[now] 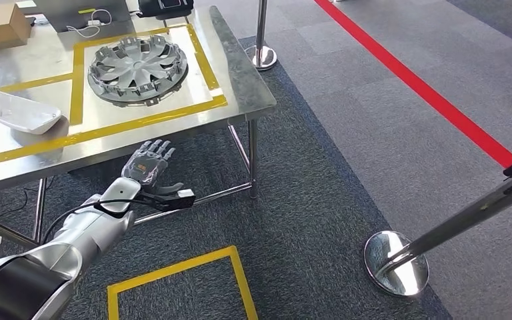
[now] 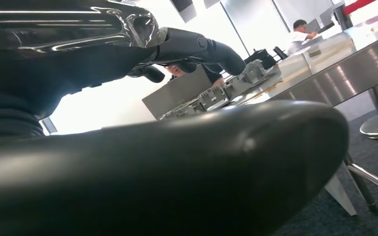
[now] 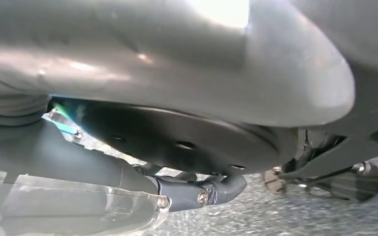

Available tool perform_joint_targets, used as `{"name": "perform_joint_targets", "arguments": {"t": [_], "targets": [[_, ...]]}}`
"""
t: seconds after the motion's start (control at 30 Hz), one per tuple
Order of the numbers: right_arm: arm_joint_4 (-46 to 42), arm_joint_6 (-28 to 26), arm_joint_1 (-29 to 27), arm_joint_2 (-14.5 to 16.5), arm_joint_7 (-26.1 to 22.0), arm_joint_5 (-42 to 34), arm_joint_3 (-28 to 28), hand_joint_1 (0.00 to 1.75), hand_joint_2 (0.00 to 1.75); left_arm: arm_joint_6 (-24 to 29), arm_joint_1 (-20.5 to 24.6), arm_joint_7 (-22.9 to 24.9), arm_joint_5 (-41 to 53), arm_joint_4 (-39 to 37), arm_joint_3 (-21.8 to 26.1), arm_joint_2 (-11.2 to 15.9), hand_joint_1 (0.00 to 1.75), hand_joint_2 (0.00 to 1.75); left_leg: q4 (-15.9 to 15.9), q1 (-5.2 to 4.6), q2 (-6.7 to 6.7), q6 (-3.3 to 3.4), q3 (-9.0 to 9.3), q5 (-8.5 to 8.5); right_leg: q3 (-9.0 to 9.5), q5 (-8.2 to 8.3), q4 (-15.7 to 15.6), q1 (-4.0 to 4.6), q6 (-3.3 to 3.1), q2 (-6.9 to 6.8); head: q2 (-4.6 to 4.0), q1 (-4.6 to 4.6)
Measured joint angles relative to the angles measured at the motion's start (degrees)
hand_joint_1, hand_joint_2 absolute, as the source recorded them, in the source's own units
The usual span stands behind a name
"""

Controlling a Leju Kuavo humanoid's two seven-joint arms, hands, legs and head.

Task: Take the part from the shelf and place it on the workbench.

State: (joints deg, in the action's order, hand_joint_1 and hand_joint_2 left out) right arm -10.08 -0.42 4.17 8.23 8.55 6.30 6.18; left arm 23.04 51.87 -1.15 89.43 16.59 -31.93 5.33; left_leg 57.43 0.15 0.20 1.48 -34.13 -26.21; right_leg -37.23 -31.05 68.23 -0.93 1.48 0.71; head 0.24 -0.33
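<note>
- Silver wheel cover (image 1: pixel 138 69) flat on steel workbench (image 1: pixel 240 80), inside yellow taped square (image 1: pixel 203 63).
- Left hand (image 1: pixel 148 163) just off workbench's near edge, below tabletop level, fingers spread, holding nothing.
- Right hand (image 3: pixel 197 191) close above grey carpet; grip cannot be told, dark fingers only partly seen.
- White curved part (image 1: pixel 20 111) left of square; chrome stanchion base (image 1: pixel 396 263) on carpet.

Right hand (image 3: pixel 192 191) blurred, perhaps curled; grasp unclear.
</note>
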Motion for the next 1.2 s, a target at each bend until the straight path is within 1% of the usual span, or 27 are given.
{"name": "perform_joint_targets", "arguments": {"t": [0.03, 0.07, 0.1, 0.2, 0.23, 0.27, 0.3, 0.37, 0.4, 0.43, 0.47, 0.53, 0.57, 0.6, 0.63, 0.7, 0.73, 0.77, 0.8, 0.87, 0.9, 0.93, 0.97, 1.07, 1.1, 1.13, 1.2], "targets": [[0.0, 0.0, 0.0, -0.1, 0.0, 0.0, 0.0, 0.0, 0.0, 0.0, 0.1, 0.0, 0.0, 0.0, 0.0, 0.0, 0.0, 0.0, 0.3, -0.11, 0.17, -0.16, -0.34, 0.07, 2.33, 1.1, -3.9, 0.06, -0.23, -0.03, 0.0, -0.01], [0.0, 0.0, -0.1, -0.1, 0.1, 0.1, 0.0, 0.0, 0.0, 0.0, 0.1, 0.0, 0.0, 0.0, 0.0, 0.0, 0.0, 0.0, 0.6, -0.22, 0.3, -0.37, -0.68, 0.17, 3.91, 1.93, -6.8, 0.12, -0.51, -0.03, 0.0, -0.05], [0.0, 0.0, -0.1, -0.1, 0.1, 0.1, 0.0, 0.0, 0.0, 0.0, 0.2, 0.0, 0.0, 0.0, 0.0, 0.1, 0.0, 0.0, 0.8, -0.3, 0.39, -0.65, -0.98, 0.36, 4.59, 2.31, -8.3, 0.23, -0.82, -0.01, 0.0, -0.07], [0.0, 0.0, -0.2, 0.0, 0.1, 0.2, 0.0, 0.0, 0.0, 0.0, 0.2, 0.0, 0.0, 0.0, 0.0, 0.0, 0.0, 0.0, 0.8, -0.15, 0.37, -1.72, -1.54, 0.92, 4.03, 3.27, -8.7, 0.36, -1.86, 0.01, 0.0, -0.07], [0.0, 0.0, -0.1, 0.1, 0.1, 0.2, 0.0, 0.0, 0.0, 0.0, 0.2, 0.0, 0.1, 0.0, 0.0, 0.0, 0.0, 0.0, 1.4, -0.06, 0.25, -2.08, -1.84, 0.17, 3.72, 3.72, -8.7, 0.24, -2.18, -0.04, 0.0, -0.14], [0.0, 0.0, -0.1, 0.1, 0.1, 0.2, 0.0, 0.0, 0.0, -0.1, 0.2, 0.0, 0.1, 0.0, 0.0, 0.0, 0.0, 0.0, 2.9, 0.03, 0.15, -2.41, -2.45, -1.47, 3.29, 4.25, -8.8, 0.08, -2.47, -0.1, 0.0, -0.26], [0.0, 0.0, -0.1, 0.2, 0.1, 0.2, 0.0, 0.0, 0.0, -0.1, 0.3, 0.0, 0.1, 0.0, 0.0, 0.1, 0.0, 0.0, 5.6, 0.16, 0.06, -2.74, -3.41, -3.92, 2.72, 4.78, -8.9, -0.01, -2.68, -0.16, 0.0, -0.39], [0.0, 0.0, 0.0, 0.2, 0.1, 0.2, 0.0, 0.0, 0.0, -0.1, 0.2, 0.0, 0.1, 0.0, 0.0, 0.1, 0.0, 0.0, 12.8, 0.38, 0.04, -3.2, -5.51, -8.76, 1.3, 5.89, -8.9, -0.02, -2.85, -0.17, 0.0, -0.56], [0.0, 0.0, 0.0, 0.2, 0.1, 0.2, 0.0, 0.0, 0.0, -0.2, 0.1, 0.0, 0.1, 0.0, 0.0, 0.1, 0.0, 0.0, 15.2, 0.47, 0.04, -3.32, -5.83, -10.06, 0.52, 6.48, -8.8, -0.03, -2.8, -0.18, 0.0, -0.56], [0.0, 0.0, 0.0, 0.2, 0.1, 0.2, 0.0, 0.0, 0.0, -0.2, 0.1, 0.0, 0.1, 0.0, 0.0, 0.1, 0.0, 0.0, 15.6, 0.53, 0.04, -3.36, -5.11, -10.35, -0.22, 7.08, -8.8, -0.05, -2.71, -0.19, 0.0, -0.57], [0.0, 0.0, 0.0, 0.2, 0.1, 0.2, 0.0, 0.0, 0.0, -0.2, 0.1, 0.0, 0.1, 0.0, 0.0, 0.1, 0.0, 0.0, 13.7, 0.58, 0.05, -3.36, -3.16, -9.74, -0.92, 7.64, -8.8, -0.09, -2.57, -0.19, 0.0, -0.57], [0.0, 0.0, 0.1, 0.2, 0.1, 0.2, 0.0, 0.0, 0.0, -0.2, 0.4, 0.0, 0.1, 0.0, 0.0, 0.0, 0.0, 0.0, 5.4, 0.56, 0.02, -3.19, 2.97, -7.82, -2.04, 8.75, -8.8, -0.12, -2.08, -0.18, 0.0, -0.58], [0.0, 0.0, 0.1, 0.2, 0.1, 0.2, 0.0, 0.0, 0.0, -0.2, 0.6, 0.0, 0.1, 0.1, 0.0, -0.1, 0.0, 0.0, 1.8, 0.44, -0.05, -2.99, 5.28, -7.08, -2.38, 9.27, -8.9, -0.1, -1.72, -0.18, 0.0, -0.51], [0.0, 0.0, 0.2, 0.2, 0.1, 0.2, 0.0, 0.0, 0.0, -0.2, 0.8, 0.0, 0.1, 0.1, 0.0, -0.2, 0.0, 0.0, -0.4, 0.27, -0.12, -2.72, 6.57, -6.71, -2.57, 9.8, -9.0, -0.08, -1.31, -0.21, 0.0, -0.46], [0.0, 0.0, 0.2, 0.2, 0.1, 0.2, 0.0, 0.0, 0.0, -0.2, 0.9, 0.0, 0.1, 0.1, 0.0, -0.2, 0.0, 0.0, -1.1, 0.04, -0.17, -2.36, 6.78, -6.59, -2.59, 10.34, -9.3, -0.11, -0.89, -0.23, 0.0, -0.38], [0.0, 0.0, 0.1, 0.1, 0.1, 0.2, 0.0, 0.0, 0.0, -0.2, 0.9, 0.0, 0.1, 0.1, 0.0, -0.3, 0.0, 0.0, -1.1, -0.1, -0.11, -1.45, 6.23, -5.39, -2.61, 11.48, -10.1, -0.33, -0.09, -0.23, 0.0, -0.32], [0.0, 0.0, 0.0, 0.1, 0.1, 0.2, 0.0, 0.0, 0.0, -0.2, 0.9, 0.0, 0.1, 0.1, 0.0, -0.4, 0.0, 0.0, -1.2, -0.03, -0.02, -0.98, 5.89, -4.63, -2.96, 11.24, -9.9, -0.37, 0.2, -0.21, 0.0, -0.29], [0.0, 0.0, 0.0, 0.1, 0.1, 0.2, 0.1, 0.0, 0.0, -0.2, 0.9, 0.0, 0.1, 0.1, 0.0, -0.4, 0.0, 0.0, -1.4, 0.09, 0.1, -0.53, 5.39, -3.8, -3.68, 9.95, -8.7, -0.34, 0.4, -0.21, 0.0, -0.23], [0.0, 0.0, 0.0, 0.0, 0.1, 0.2, 0.1, 0.0, 0.0, -0.2, 0.9, 0.0, 0.1, 0.1, 0.0, -0.5, 0.0, 0.0, -1.5, 0.2, 0.2, -0.18, 4.77, -3.06, -4.8, 7.72, -6.1, -0.29, 0.53, -0.22, 0.0, -0.15], [0.0, 0.0, 0.0, 0.0, 0.1, 0.3, 0.1, 0.0, 0.0, -0.2, 0.6, 0.0, 0.1, 0.1, 0.0, -0.5, 0.0, 0.0, -1.4, -0.01, 0.31, 0.22, 3.35, -1.99, -7.23, 2.38, 2.1, -0.17, 0.73, -0.28, 0.0, -0.05], [0.0, 0.1, 0.0, 0.0, 0.1, 0.3, 0.1, 0.0, 0.0, -0.2, 0.4, 0.0, 0.1, 0.0, 0.0, -0.6, 0.0, 0.0, -1.4, -0.15, 0.35, 0.28, 2.71, -1.55, -7.7, 0.82, 5.3, -0.15, 0.79, -0.28, 0.0, -0.06], [0.0, 0.1, 0.0, 0.0, 0.1, 0.3, 0.1, 0.0, 0.0, -0.2, 0.2, 0.0, 0.2, 0.0, 0.0, -0.6, 0.0, 0.0, -1.3, -0.28, 0.39, 0.3, 2.17, -1.13, -7.2, 0.18, 6.6, -0.13, 0.74, -0.28, 0.0, -0.07], [0.0, 0.1, 0.0, 0.0, 0.1, 0.3, 0.1, 0.0, 0.0, -0.2, 0.0, 0.0, 0.2, 0.0, 0.0, -0.6, 0.0, 0.0, -1.3, -0.38, 0.42, 0.27, 1.73, -0.8, -5.47, 0.49, 5.3, -0.1, 0.55, -0.28, 0.0, -0.05], [0.0, 0.1, -0.1, -0.2, 0.1, 0.4, 0.1, 0.0, 0.0, -0.2, -0.1, 0.1, 0.2, 0.0, 0.0, -0.5, 0.0, 0.0, -1.0, -0.65, 0.43, -0.07, 0.99, -0.23, 2.94, 2.79, -6.3, 0.16, -0.57, -0.32, 0.0, -0.08], [0.0, 0.1, -0.1, -0.2, 0.1, 0.4, 0.1, 0.0, 0.0, -0.2, -0.1, 0.1, 0.2, 0.0, 0.0, -0.5, 0.0, 0.0, -0.8, -0.72, 0.46, -0.3, 0.81, -0.1, 4.57, 3.13, -8.9, 0.32, -0.9, -0.35, 0.0, -0.1], [0.0, 0.1, -0.1, -0.2, 0.0, 0.4, 0.1, 0.0, 0.0, -0.3, -0.1, 0.1, 0.2, 0.0, 0.0, -0.4, 0.0, 0.0, -0.8, -0.73, 0.49, -0.56, 0.67, 0.04, 5.25, 3.15, -10.1, 0.5, -1.17, -0.37, 0.0, -0.12], [0.0, 0.1, -0.2, -0.1, -0.2, 0.1, 0.2, 0.0, 0.0, -0.3, -0.2, 0.3, 0.2, 0.0, -0.1, -0.5, 0.0, 0.0, -0.7, -0.62, 0.49, -1.16, 0.46, 0.33, 5.23, 3.56, -10.3, 0.61, -1.7, -0.41, 0.0, -0.09]]}}
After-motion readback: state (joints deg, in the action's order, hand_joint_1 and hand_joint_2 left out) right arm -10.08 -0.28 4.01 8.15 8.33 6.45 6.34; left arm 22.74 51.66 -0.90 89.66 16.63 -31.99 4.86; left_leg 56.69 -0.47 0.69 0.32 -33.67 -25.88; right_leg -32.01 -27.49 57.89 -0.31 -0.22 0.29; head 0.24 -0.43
